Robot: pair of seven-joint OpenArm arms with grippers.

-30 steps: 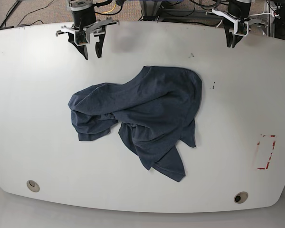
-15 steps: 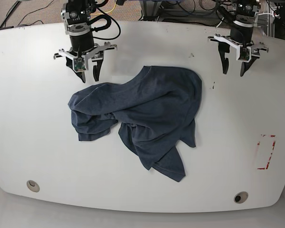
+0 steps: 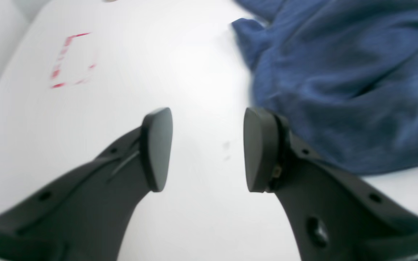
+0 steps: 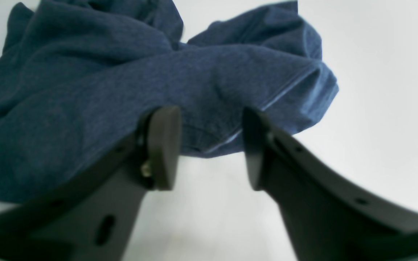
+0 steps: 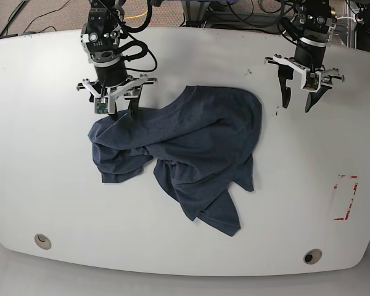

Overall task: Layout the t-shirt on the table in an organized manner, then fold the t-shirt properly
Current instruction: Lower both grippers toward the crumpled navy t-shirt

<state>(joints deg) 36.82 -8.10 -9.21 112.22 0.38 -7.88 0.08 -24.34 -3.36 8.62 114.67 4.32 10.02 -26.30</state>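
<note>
Shirt (image 5: 185, 154): crumpled on table (image 5: 43, 185), unmoved. Both grippers, right (image 5: 120, 112) and left (image 5: 296, 103), have descended with jaws spread, empty; first grasp for spreading looks imminent.

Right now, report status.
Both grippers open: right gripper at the t-shirt edge, left gripper over bare table. T-shirt crumpled, ungrasped. Nothing in the way.

A dark navy t-shirt (image 5: 185, 154) lies crumpled mid-table. The white table (image 5: 43, 179) bears a red rectangular mark (image 5: 345, 197) near one edge.
</note>
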